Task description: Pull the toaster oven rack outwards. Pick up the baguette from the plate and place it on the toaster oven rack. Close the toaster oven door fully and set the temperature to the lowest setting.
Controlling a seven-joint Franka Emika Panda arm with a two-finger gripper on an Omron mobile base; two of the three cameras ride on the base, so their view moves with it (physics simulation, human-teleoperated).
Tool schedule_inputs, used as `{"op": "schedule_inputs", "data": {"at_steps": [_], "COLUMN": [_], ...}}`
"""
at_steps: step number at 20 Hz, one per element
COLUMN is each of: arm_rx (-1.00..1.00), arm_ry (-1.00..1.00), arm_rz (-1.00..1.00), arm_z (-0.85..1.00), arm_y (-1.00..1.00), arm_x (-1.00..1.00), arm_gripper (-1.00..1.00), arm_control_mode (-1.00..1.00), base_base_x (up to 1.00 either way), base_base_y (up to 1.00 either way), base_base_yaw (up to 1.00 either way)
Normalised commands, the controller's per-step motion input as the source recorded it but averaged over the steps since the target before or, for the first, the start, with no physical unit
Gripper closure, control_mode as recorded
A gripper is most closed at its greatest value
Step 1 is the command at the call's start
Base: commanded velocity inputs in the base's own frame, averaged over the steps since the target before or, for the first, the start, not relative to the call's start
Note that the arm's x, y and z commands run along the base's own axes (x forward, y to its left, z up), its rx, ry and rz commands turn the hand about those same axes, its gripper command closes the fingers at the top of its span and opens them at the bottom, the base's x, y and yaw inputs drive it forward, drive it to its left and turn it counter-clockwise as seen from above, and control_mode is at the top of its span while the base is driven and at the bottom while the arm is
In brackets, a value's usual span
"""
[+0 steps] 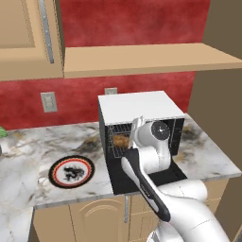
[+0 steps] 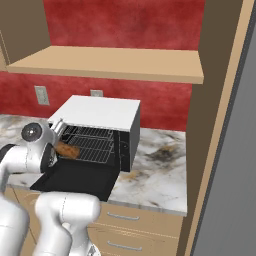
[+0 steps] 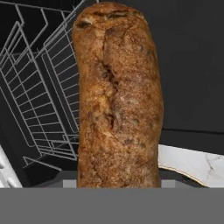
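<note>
The baguette [image 3: 118, 96] stands lengthwise straight out from the jaws in the hand view, its near end sunk below the bottom of the picture where the fingertips would be. So the jaws themselves are hidden behind the loaf, and I cannot tell from any view whether they are clamped on it, though the loaf seems to be carried at the hand.

In the left base view the baguette [image 1: 121, 140] sits just ahead of the wrist, at the mouth of the toaster oven [image 1: 137, 106]. In the right base view it [image 2: 67, 149] lies just beyond the hand, over the front edge of the toaster oven rack [image 2: 92, 144]. Whether it touches the wires or hangs just above them is not clear.

Beside the jaws, on the left of the hand view, the toaster oven rack [image 3: 41, 100] spreads out as a silver wire grid against the black cavity. Below the jaws, the toaster oven door [image 2: 80, 179] lies folded down flat, open toward the robot, with its front edge over the edge of the bench [image 2: 155, 172].

Well off to the left of the jaws, the plate [image 1: 72, 171] rests on the marble bench [image 1: 28, 156] with nothing on it. Its red and black rim and dark centre pattern show plainly.
</note>
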Motion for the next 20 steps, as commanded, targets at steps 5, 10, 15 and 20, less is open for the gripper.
{"op": "schedule_inputs", "data": {"at_steps": [5,10,15,20], "arm_rx": [-0.06,-0.06,-0.06,-0.04], "arm_ry": [0.03,0.01,0.06,0.06], "arm_rz": [0.00,0.00,0.02,0.03], "arm_z": [0.00,0.00,0.00,0.00], "arm_y": [-0.37,-0.30,-0.13,-0.05], "arm_x": [0.02,0.12,0.38,0.51], "arm_gripper": [1.00,1.00,1.00,1.00], "arm_control_mode": [-1.00,-1.00,-1.00,-1.00], "base_base_x": [0.00,0.00,0.00,0.00], "base_base_y": [0.00,0.00,0.00,0.00], "base_base_yaw": [0.00,0.00,0.00,0.00]}}
